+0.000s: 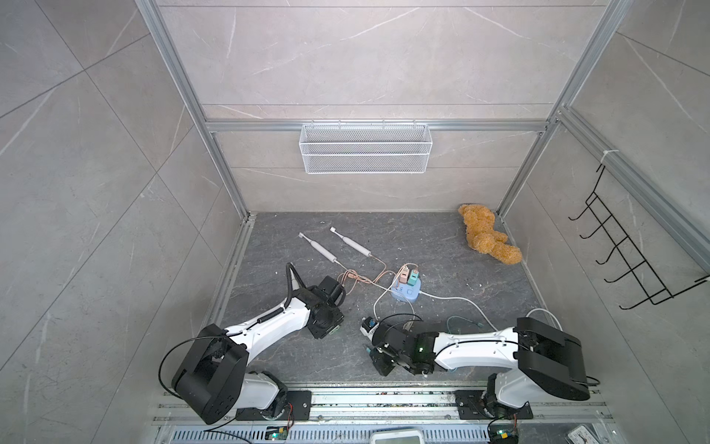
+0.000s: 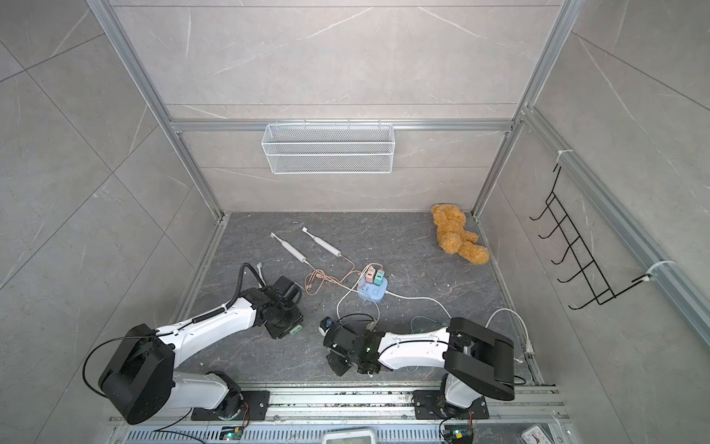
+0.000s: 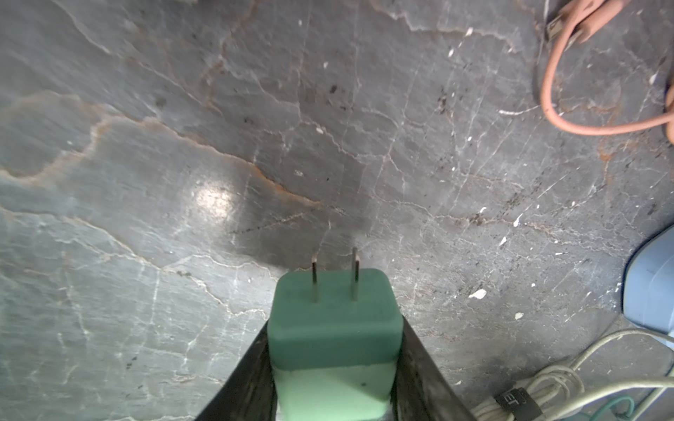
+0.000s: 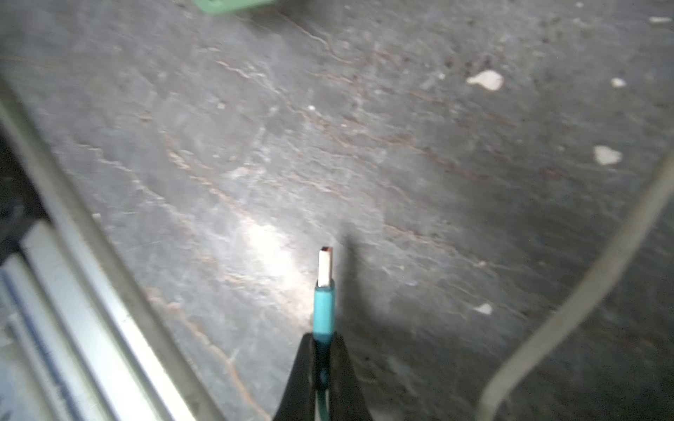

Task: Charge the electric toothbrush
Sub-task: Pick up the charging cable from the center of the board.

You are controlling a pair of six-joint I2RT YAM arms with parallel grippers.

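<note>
Both top views are bright, even and sharp. Both wrist views show white glare on the counter (image 3: 213,200) — the right wrist view is blurred, with a dark shadow beside the cable plug (image 4: 324,291).

Left arm (image 1: 276,328) and right arm (image 1: 472,346): white shells, boxy black joints. Coiled black cable (image 1: 269,316) along the left; green light (image 1: 421,349) on the right. Left end effector (image 3: 335,328): black fingers (image 3: 248,379).
</note>
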